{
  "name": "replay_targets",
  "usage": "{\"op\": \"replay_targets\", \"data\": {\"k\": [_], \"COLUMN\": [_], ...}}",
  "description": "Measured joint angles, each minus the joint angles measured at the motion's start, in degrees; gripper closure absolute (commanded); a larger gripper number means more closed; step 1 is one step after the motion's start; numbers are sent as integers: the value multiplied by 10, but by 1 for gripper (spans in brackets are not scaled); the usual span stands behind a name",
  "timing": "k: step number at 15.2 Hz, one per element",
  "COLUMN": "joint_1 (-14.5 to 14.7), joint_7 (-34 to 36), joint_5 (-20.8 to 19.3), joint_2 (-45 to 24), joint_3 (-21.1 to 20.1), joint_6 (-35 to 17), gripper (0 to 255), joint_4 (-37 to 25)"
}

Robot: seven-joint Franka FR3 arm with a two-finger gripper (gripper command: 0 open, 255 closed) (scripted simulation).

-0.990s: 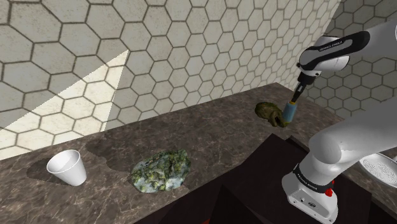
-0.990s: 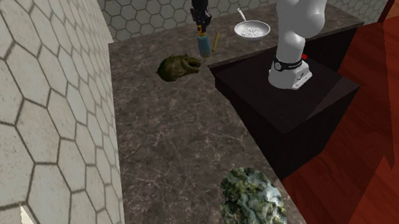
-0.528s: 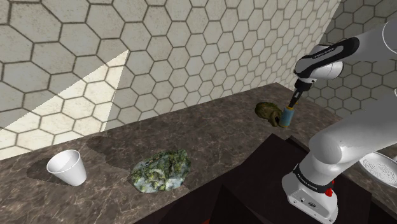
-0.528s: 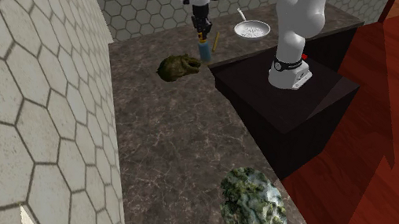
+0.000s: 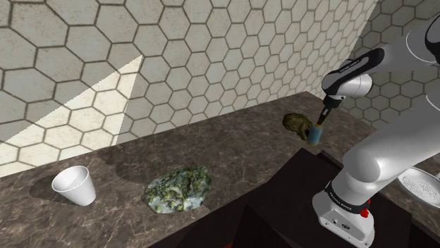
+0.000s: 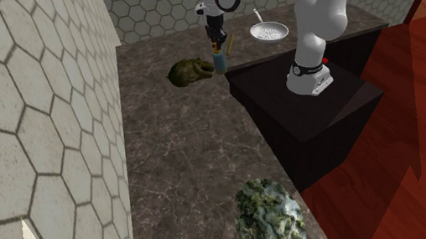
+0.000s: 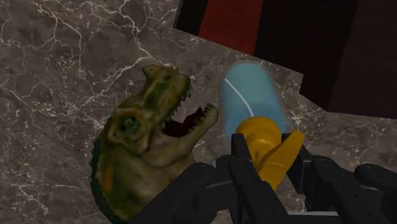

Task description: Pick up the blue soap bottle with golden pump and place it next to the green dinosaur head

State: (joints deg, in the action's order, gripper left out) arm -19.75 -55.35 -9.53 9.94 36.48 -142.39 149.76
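Dark marble counter lies below. Claw clamps the blue soap bottle by its pump, with the green dinosaur head just beside.

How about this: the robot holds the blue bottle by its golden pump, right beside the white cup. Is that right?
Not quite. The gripper holds the blue bottle by its golden pump beside the green dinosaur head, as the wrist view shows. The white cup stands far off at the shoulder view's left.
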Motion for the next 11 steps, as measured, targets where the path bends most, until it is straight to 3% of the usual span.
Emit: {"op": "replay_targets", "data": {"k": [5,11], "joint_1": [11,24], "joint_7": [-25,-76], "joint_5": [34,106], "joint_2": [-43,-106], "joint_3": [10,12], "joint_6": [-48,-103], "gripper": [255,255], "joint_4": [10,14]}}
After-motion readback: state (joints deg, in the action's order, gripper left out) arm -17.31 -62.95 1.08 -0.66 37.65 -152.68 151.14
